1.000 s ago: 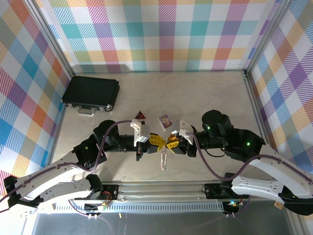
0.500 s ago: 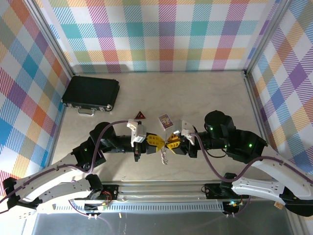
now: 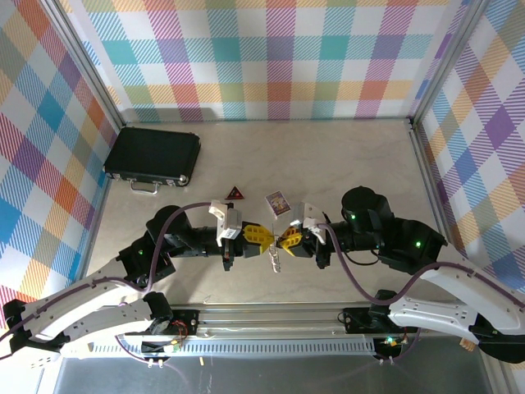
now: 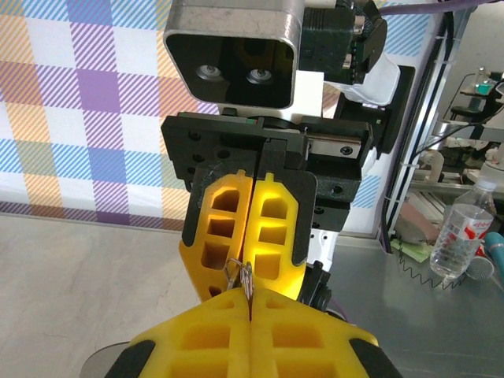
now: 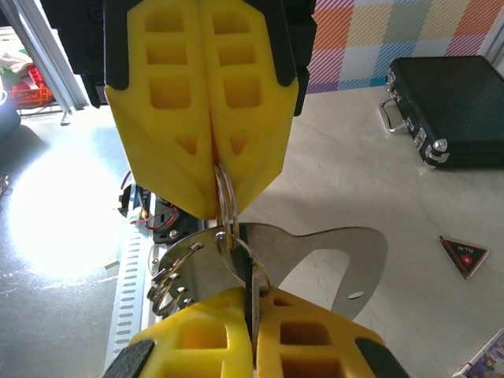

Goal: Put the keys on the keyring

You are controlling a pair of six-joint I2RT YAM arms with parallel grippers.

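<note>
My two grippers meet tip to tip above the table's near middle. The left gripper (image 3: 264,239) is shut on a thin wire ring of the keyring (image 3: 275,261), which hangs below the fingertips. In the left wrist view the wire sticks out of my shut left gripper (image 4: 250,290). In the right wrist view the keyring (image 5: 331,244) is a silvery looped plate with small rings at one side. The right gripper (image 3: 283,240) (image 5: 252,305) is shut on a thin dark piece with a ring around it, apparently the key (image 5: 253,285). Its head is hidden.
A black case (image 3: 153,156) lies at the back left. A red-and-black triangle (image 3: 236,193) and a small purple card (image 3: 277,202) lie on the table just beyond the grippers. A metal rail (image 3: 271,316) runs along the near edge.
The right gripper's jaws have closed. The left gripper drew a little away from the right one, and the hanging keyring sits slightly higher than before.
</note>
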